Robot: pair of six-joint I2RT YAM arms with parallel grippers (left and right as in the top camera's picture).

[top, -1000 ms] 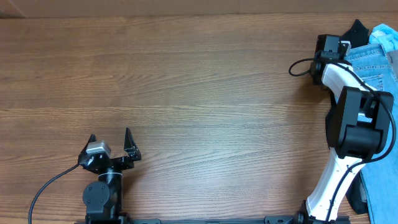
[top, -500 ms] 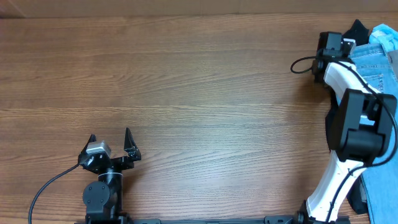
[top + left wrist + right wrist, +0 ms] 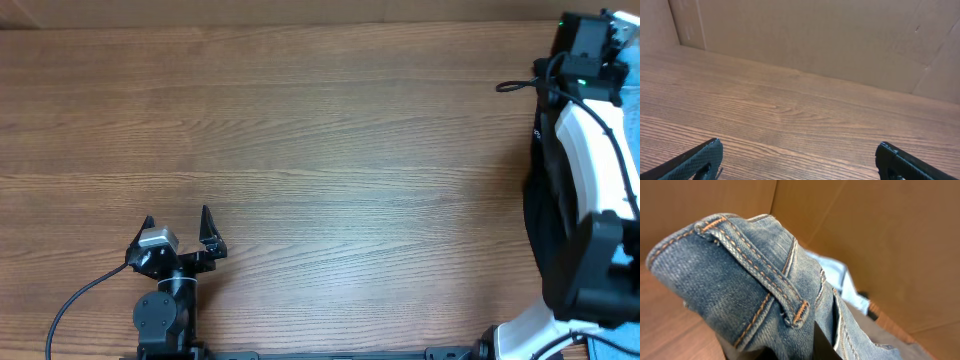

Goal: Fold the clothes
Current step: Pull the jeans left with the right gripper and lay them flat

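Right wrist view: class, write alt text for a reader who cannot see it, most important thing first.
A bunched pair of light blue jeans fills the frame close up, its thick seams stitched in orange thread. Behind it are a paler blue cloth and brown cardboard walls.

Looks like a robot lab / test bench, not a home: bare wood-grain table, plain cardboard walls across top of both wrist views, 2 robot arms w/ loose cables mounted at bottom edge of overhead.
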